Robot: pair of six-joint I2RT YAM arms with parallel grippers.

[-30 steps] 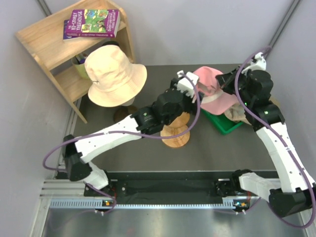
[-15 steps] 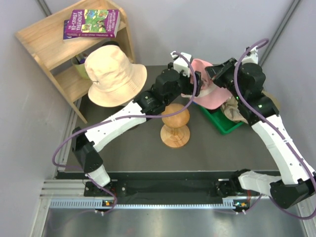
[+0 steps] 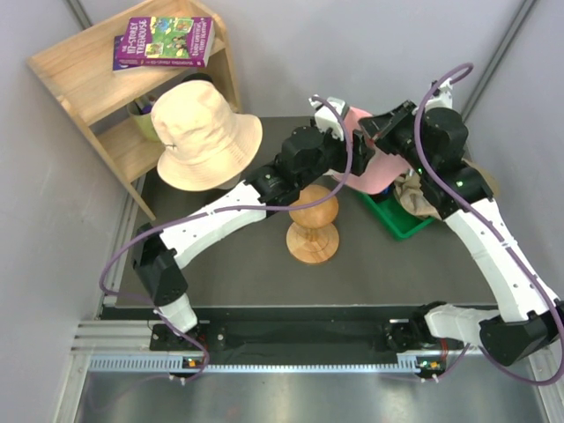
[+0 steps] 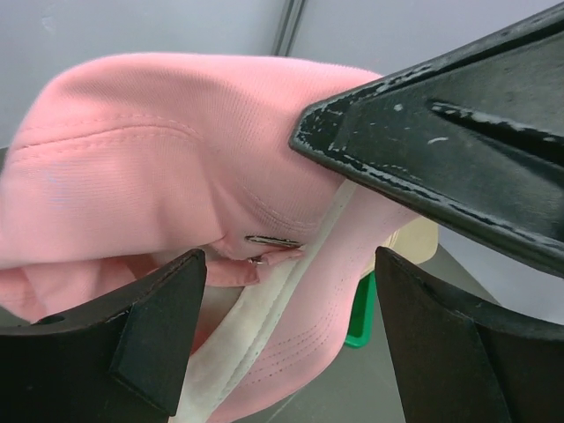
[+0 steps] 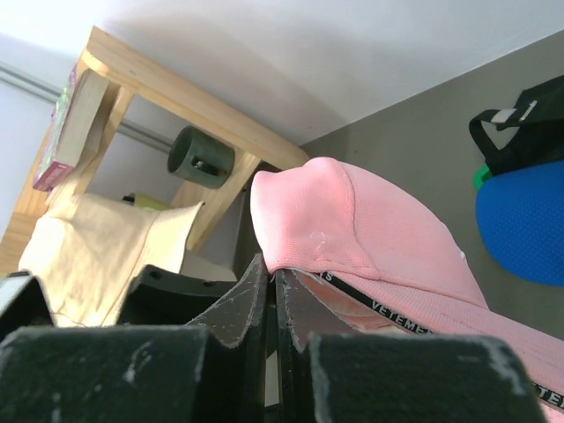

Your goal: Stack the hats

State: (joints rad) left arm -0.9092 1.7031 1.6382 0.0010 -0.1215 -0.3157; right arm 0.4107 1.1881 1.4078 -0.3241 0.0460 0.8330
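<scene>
A pink cap [image 3: 377, 174] hangs in the air above the back right of the table, with my right gripper [image 3: 374, 134] shut on the rim of its crown [image 5: 352, 229]. My left gripper [image 3: 351, 152] is open right beside it. Its two fingers [image 4: 159, 335] stand wide apart on either side of the cap's peak [image 4: 300, 352], without touching it. A khaki cap [image 3: 421, 201] lies in the green tray [image 3: 394, 223]. A blue cap [image 5: 524, 220] and a black cap [image 5: 520, 123] lie there too. A pale peach hat [image 3: 204, 137] sits at the back left.
A mushroom-shaped wooden stand [image 3: 312, 222] stands mid-table, just under the left forearm. A wooden shelf [image 3: 101, 79] with a book [image 3: 166, 41] fills the back left corner. Grey walls close in at the back and both sides.
My left arm shifted slightly toward the back right, beside the pink cap. The right gripper carried the cap slightly left and up, staying shut.
</scene>
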